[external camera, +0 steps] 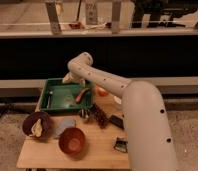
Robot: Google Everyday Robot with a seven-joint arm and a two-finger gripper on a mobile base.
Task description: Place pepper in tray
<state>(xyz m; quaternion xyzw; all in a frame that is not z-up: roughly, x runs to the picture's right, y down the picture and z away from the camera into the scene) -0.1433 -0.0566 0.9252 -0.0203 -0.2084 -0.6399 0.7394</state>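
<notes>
The green tray (56, 102) sits at the table's back left. The slim orange-red pepper (82, 94) lies slanted at the tray's right side, over its inner wall. My arm reaches from the lower right, bends at an elbow above the tray, and comes down to the gripper (78, 82) over the tray's back edge. The arm hides most of the gripper. It does not touch the pepper.
A round orange fruit (100, 91) lies just right of the tray. Two reddish-brown bowls (36, 125) (72, 141) stand at the front left, one holding a pale item. A grey object (64, 127), a dark cluster (99, 116) and small dark items (120, 145) lie mid-table.
</notes>
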